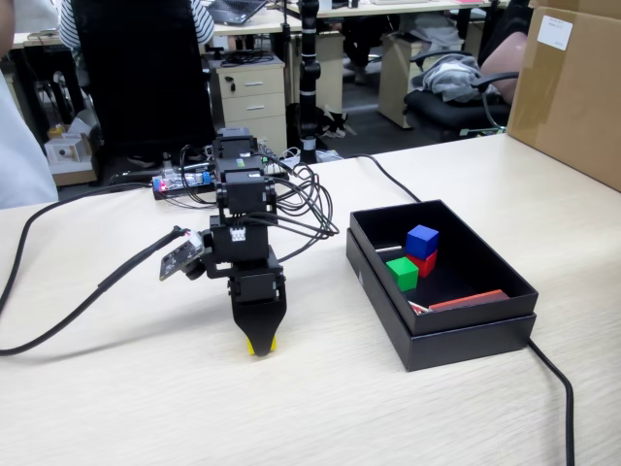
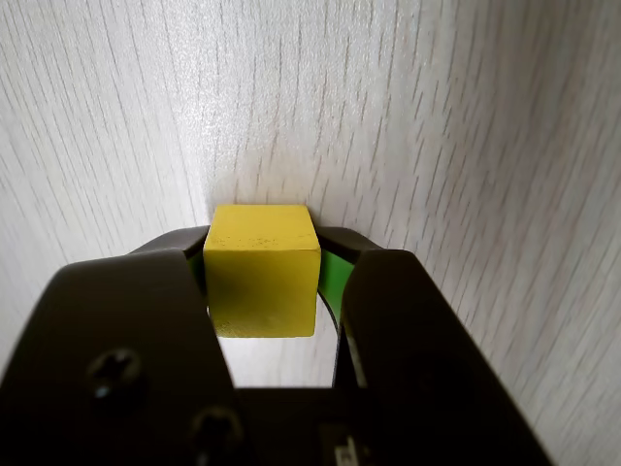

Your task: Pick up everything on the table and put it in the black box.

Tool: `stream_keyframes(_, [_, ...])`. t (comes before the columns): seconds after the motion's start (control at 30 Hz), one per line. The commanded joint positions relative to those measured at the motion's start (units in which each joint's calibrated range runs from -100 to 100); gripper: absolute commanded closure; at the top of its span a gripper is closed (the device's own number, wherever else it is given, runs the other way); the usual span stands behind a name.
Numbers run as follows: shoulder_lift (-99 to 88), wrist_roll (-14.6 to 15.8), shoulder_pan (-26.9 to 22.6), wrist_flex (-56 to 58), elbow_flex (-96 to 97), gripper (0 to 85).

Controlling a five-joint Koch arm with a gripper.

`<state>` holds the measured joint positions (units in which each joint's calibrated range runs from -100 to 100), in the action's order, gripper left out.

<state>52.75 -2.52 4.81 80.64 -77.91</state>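
The tool (image 2: 262, 291) is gripping the yellow cube (image 2: 262, 282) between both jaws, low over the tabletop (image 1: 146, 408), left of the black box (image 1: 466, 335) in the fixed view. The blue cube (image 1: 422, 239), red cube (image 1: 425, 261) and green cube (image 1: 403, 274) are sitting inside that box. No readable writing is showing.

In the fixed view the box (image 1: 456, 335) sits on the table (image 1: 116, 408), to the right of the arm (image 1: 243, 233). Three cubes (image 1: 417, 254) sit inside it, close together. Left of the box, one more cube (image 2: 262, 282) sits between the gripper (image 1: 260, 342) tips. A cable (image 1: 58, 311) lies farther left.
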Motion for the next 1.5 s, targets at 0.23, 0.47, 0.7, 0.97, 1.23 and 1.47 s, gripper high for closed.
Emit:
stream_keyframes(0.23, [-38.5,3.3,-10.2,2.3,2.1,81.9])
stream_keyframes(0.47, [-33.1,7.8,-17.5,2.3,3.5,81.7])
stream_keyframes(0.7, [-22.2,9.3,-18.7,2.3,2.6,81.3])
stream_keyframes(0.97, [-13.9,9.9,-18.6,2.3,1.2,81.0])
stream_keyframes(1.23, [-13.5,10.2,-18.7,2.7,2.1,60.2])
stream_keyframes(1.47, [-29.9,9.5,-17.7,3.0,4.4,39.6])
